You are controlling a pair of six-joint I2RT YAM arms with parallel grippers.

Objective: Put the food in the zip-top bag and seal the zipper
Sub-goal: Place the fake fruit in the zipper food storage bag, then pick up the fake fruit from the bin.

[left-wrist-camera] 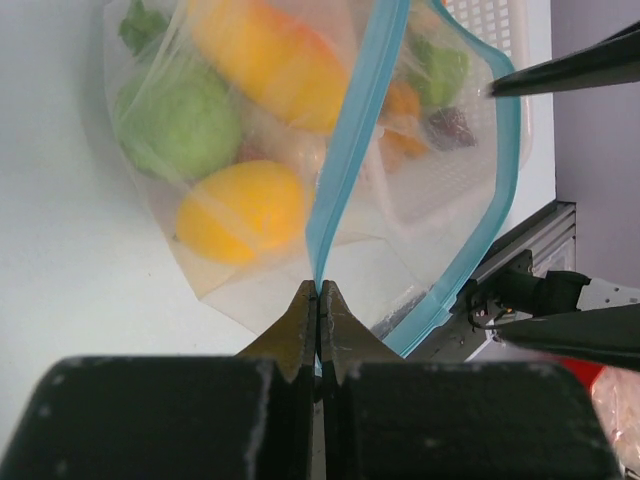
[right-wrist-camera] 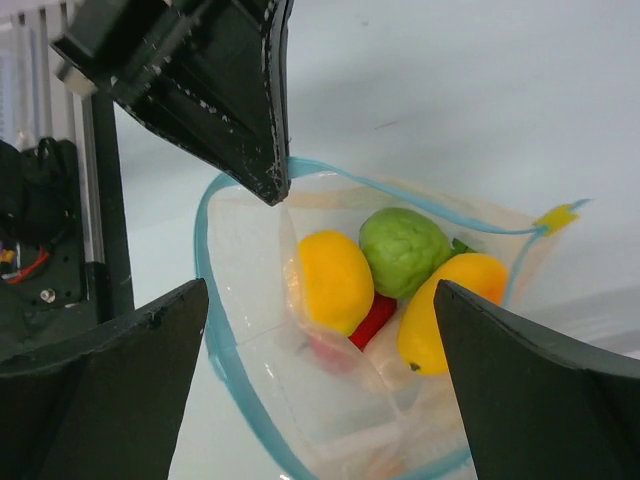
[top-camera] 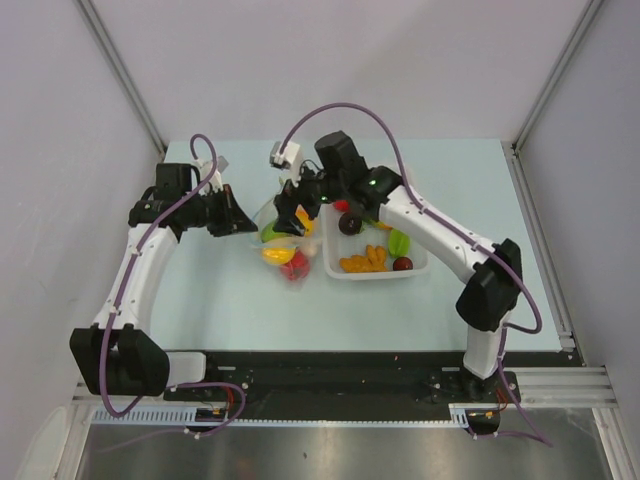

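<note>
Left hand [left-wrist-camera: 318,292] is clamped shut on the zipper [left-wrist-camera: 345,170], with both fingertips pressed together and the teal strip pinched between them. That grip holds one lip of the zip-top bag [left-wrist-camera: 400,230]. Right hand [right-wrist-camera: 320,288] is spread wide and grips nothing. Its two fingers [right-wrist-camera: 110,390] sit either side of the bag mouth, directly above it. The mouth gapes and the zipper is not sealed. One yellow tab [right-wrist-camera: 556,215] sits on the strip at the end far from the left hand.

The bag lies on the table [top-camera: 200,290] between the two hands, just past the left hand's tips and right under the right hand.

Food [right-wrist-camera: 335,280] inside the bag, counted from the right wrist view, comes to four pieces:
- one yellow rounded piece, closest under the right hand
- one green bumpy piece [right-wrist-camera: 405,250], touching the yellow one
- one yellow-orange piece [right-wrist-camera: 450,310], beside the green one
- one red piece [right-wrist-camera: 372,318], mostly buried between the two yellow ones

One white basket [top-camera: 376,277] stands just to the right of the right hand, close beside the bag; I can't tell whether they touch. The pieces in it are:
- one dark purple piece [top-camera: 350,222], nearest that hand
- one green piece [top-camera: 399,242]
- one dark reddish piece [top-camera: 403,264]
- an orange cluster [top-camera: 362,262], count unclear
</note>
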